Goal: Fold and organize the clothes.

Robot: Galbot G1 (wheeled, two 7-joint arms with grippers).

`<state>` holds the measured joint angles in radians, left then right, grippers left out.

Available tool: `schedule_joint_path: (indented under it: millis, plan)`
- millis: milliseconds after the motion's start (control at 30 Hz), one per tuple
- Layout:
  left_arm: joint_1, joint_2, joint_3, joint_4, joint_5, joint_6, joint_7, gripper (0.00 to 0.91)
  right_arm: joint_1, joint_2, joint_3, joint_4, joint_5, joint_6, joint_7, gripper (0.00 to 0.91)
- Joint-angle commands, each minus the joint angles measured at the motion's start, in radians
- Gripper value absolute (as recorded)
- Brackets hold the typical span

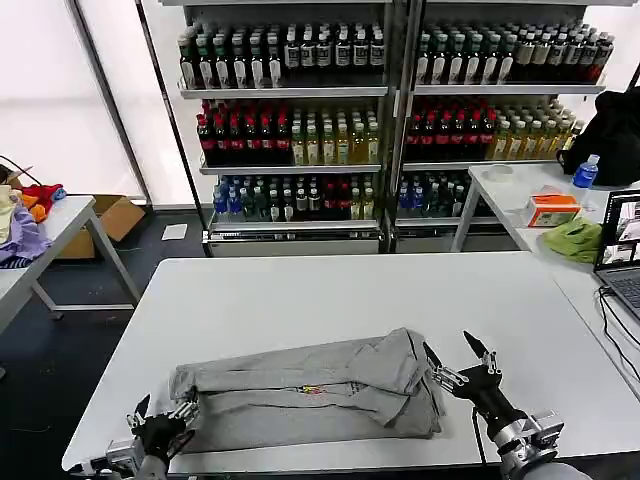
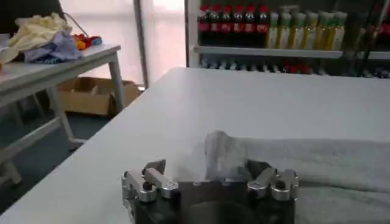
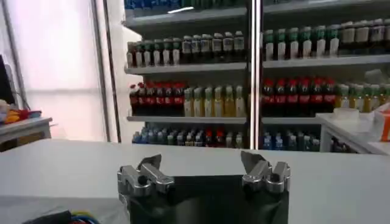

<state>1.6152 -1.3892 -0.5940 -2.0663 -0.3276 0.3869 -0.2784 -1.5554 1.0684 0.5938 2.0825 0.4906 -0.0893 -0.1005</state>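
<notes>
You see one grey shirt (image 1: 310, 392) lying on the near part of the white bench (image 1: 330, 295), folded into a long band with soft wrinkles. A small multicoloured print sits near its middle, and one fold is turned over toward the right end. Your left gripper (image 1: 163, 413) is at the left end of the shirt, its fingers (image 2: 155, 178) spread open. Your right gripper (image 1: 462, 358) is just beside the right end, fingers (image 3: 149, 172) also spread open, holding nothing.
</notes>
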Motion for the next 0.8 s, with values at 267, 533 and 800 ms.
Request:
schedule_joint_path:
  millis: [267,533,800]
  plan:
    - [0.005,-0.144,0.106,0.027,0.037,-0.036,-0.073,0.010,-0.015,-0.004,0.017,0.020,0.088,0.011,0.005,0.907]
    - [-0.002,-0.130,0.097,0.041,0.045,-0.056,-0.051,0.010,-0.012,-0.004,0.010,0.018,0.096,0.010,0.007,0.907]
    - [-0.034,-0.062,-0.037,0.003,-0.065,-0.131,-0.004,0.020,-0.012,-0.020,0.011,0.026,0.100,0.007,0.011,0.907]
